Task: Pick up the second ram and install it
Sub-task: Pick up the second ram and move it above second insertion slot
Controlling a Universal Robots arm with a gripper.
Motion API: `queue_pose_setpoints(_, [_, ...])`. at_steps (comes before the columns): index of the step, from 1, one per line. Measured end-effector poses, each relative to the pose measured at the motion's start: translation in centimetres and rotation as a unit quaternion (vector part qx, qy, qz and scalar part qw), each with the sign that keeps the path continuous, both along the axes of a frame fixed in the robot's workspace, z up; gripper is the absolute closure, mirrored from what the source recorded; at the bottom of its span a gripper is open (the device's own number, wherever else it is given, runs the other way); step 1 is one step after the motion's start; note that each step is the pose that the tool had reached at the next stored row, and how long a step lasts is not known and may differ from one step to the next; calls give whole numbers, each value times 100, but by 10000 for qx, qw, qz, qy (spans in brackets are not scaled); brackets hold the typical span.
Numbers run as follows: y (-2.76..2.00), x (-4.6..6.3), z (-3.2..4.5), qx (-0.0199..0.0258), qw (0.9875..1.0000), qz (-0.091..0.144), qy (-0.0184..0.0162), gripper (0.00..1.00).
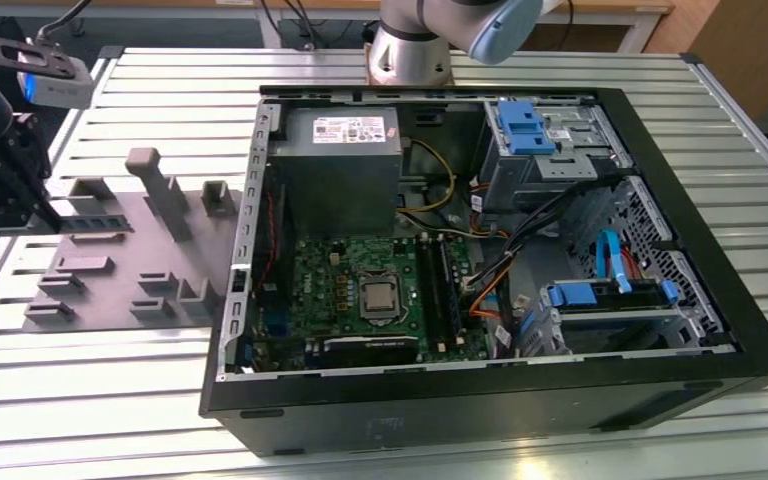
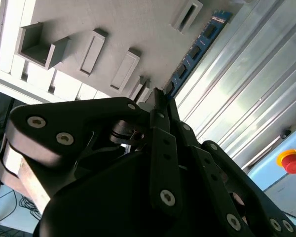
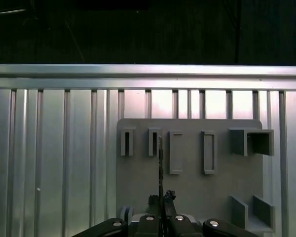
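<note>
The second ram [image 1: 97,222] is a narrow blue stick at the far edge of the grey fixture [image 1: 117,270], on the exterior view's left. My gripper [image 1: 53,215] is shut on one end of it. In the second wrist view the ram [image 2: 197,47] reaches out from the closed fingertips of the gripper [image 2: 158,96] over the fixture [image 2: 138,29]. The first wrist view shows the ram [image 3: 160,163] edge-on, as a thin line rising from the gripper [image 3: 162,197] beside a slot of the fixture [image 3: 192,192]. The green motherboard [image 1: 344,275] lies inside the open computer case [image 1: 491,400].
The grey power supply [image 1: 335,150] sits at the case's back, with blue drive bays [image 1: 544,130] and cables on the exterior view's right. Upright pegs [image 1: 157,190] stand on the fixture. The arm's base [image 1: 411,50] is behind the case. A red button [image 2: 291,162] shows off the table.
</note>
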State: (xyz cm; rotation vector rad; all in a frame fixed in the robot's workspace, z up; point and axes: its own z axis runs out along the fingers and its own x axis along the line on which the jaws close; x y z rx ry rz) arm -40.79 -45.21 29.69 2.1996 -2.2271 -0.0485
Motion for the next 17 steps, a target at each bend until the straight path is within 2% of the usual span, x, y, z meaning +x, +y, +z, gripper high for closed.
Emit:
queue_pose_setpoints(6, [0, 0, 76, 0, 10000, 0, 0, 86])
queue_pose_setpoints(17, [0, 0, 151, 0, 10000, 0, 0, 86])
